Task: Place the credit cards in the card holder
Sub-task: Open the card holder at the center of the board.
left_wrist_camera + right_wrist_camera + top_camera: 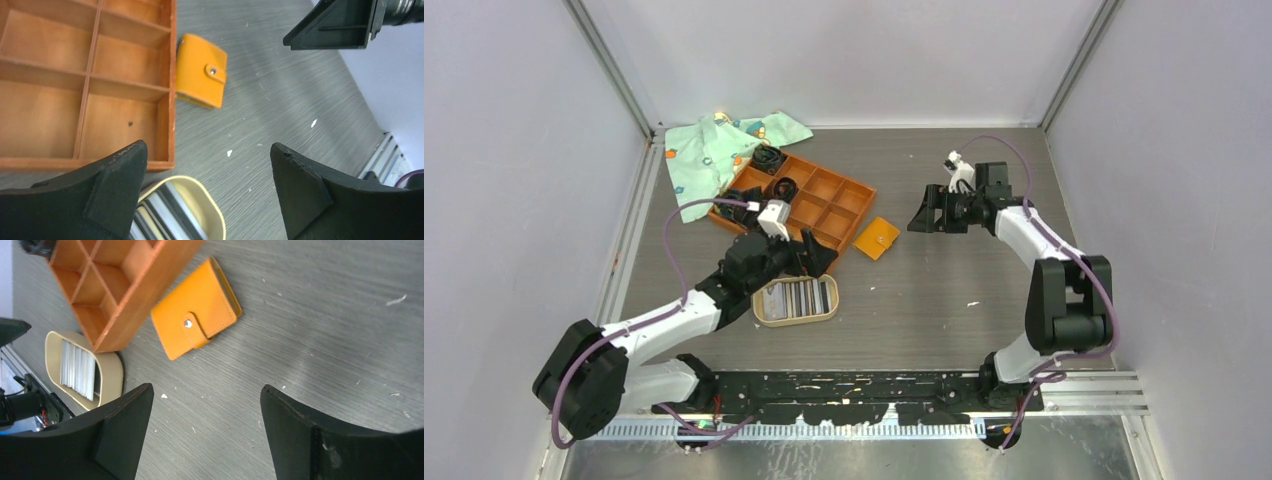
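Card holder snapped shut, just beside compartment tray; credit cards in oval dish; left gripper, right gripper both spread, empty.

Lit brightly and evenly from above, with only faint, soft shadows on the table. Shows a pale sheen across its brushed surface in the right wrist view. Keeps the holder sharp; renders the near fingers dark, slightly soft.
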You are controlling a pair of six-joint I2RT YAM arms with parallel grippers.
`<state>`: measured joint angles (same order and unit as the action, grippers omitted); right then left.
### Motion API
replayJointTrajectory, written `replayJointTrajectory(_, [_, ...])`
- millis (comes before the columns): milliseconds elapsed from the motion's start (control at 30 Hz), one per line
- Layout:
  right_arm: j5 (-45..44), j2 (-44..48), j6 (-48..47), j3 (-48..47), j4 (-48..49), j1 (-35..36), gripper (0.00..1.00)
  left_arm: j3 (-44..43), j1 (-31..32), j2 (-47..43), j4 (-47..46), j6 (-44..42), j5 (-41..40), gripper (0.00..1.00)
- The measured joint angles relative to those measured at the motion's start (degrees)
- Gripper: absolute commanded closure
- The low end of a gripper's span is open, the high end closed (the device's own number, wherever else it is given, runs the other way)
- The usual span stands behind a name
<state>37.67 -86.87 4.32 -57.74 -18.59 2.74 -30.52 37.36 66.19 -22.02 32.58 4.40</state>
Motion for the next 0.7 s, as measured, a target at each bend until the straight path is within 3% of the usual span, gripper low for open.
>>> replayJointTrajectory(267, [-2.8,-11.8,6.8,-2.8,-0.8,1.9,0.38,3.5,0.8,0.3,-6.3,0.0,-1.9,0.1])
replayJointTrajectory(700, [1.6,-25.3,21.5,-8.7,2.7,2.6,0.47,6.1,1.7,1.0,-14.4,0.2,-1.8,0.13])
